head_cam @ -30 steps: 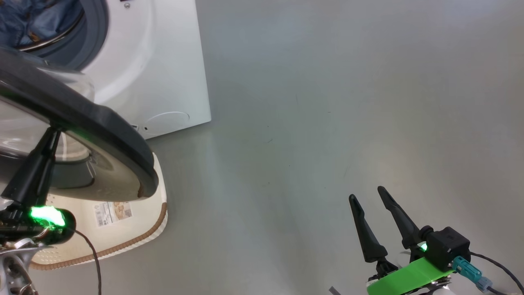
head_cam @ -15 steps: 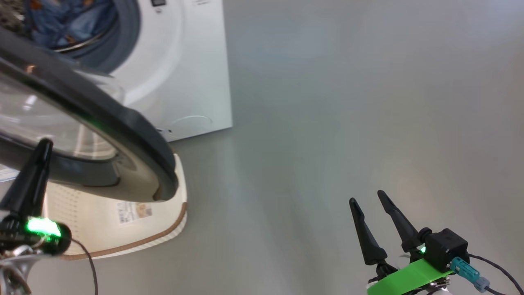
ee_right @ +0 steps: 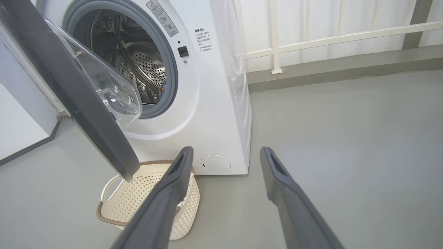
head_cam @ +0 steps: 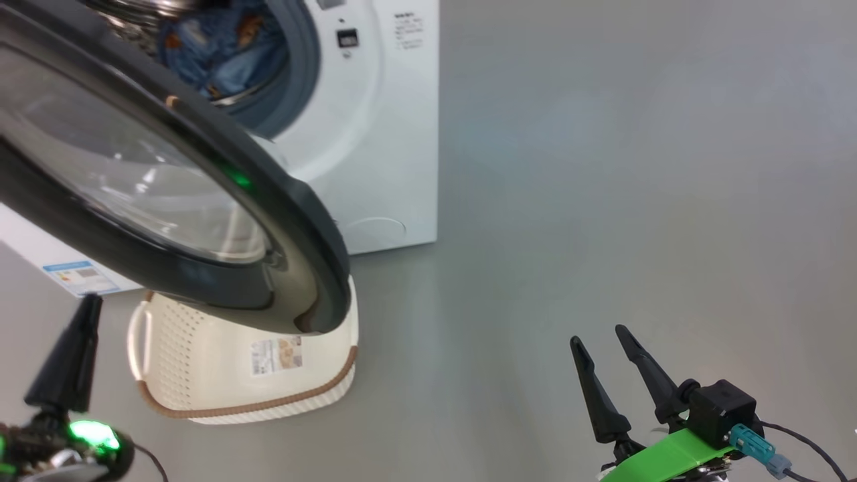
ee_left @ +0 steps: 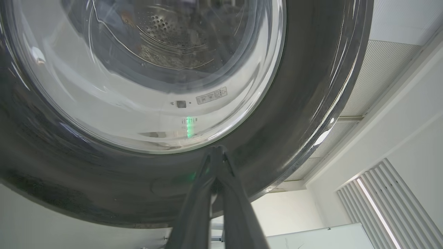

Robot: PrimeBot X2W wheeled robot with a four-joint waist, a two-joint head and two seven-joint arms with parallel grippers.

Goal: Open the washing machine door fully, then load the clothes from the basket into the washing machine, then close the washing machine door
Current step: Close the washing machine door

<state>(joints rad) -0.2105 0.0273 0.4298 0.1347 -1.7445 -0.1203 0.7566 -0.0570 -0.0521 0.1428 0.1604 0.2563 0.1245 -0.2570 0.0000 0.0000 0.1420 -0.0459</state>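
The washing machine [head_cam: 395, 134] stands at the upper left, with the washing machine door [head_cam: 294, 221] swung out toward me, its black rim over the basket [head_cam: 201, 375]. Blue printed clothes [head_cam: 221, 53] lie in the drum. The basket's inside [ee_right: 138, 197] is bare plastic. My left gripper [head_cam: 90, 301] is shut on nothing, below and left of the door's lower rim. In the left wrist view, the left gripper [ee_left: 217, 149] points at the door's rim [ee_left: 311, 103] from close by; whether they touch I cannot tell. My right gripper [head_cam: 599, 336] hangs open over bare floor.
Grey floor spreads wide to the right of the machine. A white panel with a small blue label [head_cam: 73, 274] stands left of the basket. In the right wrist view, a white railing [ee_right: 311, 38] and wall close the far side behind the machine [ee_right: 214, 103].
The head camera has swung, so the machine and basket sit further right in the picture. My left gripper, against the door's outer face a second ago, now sits below its rim. The right gripper is unchanged.
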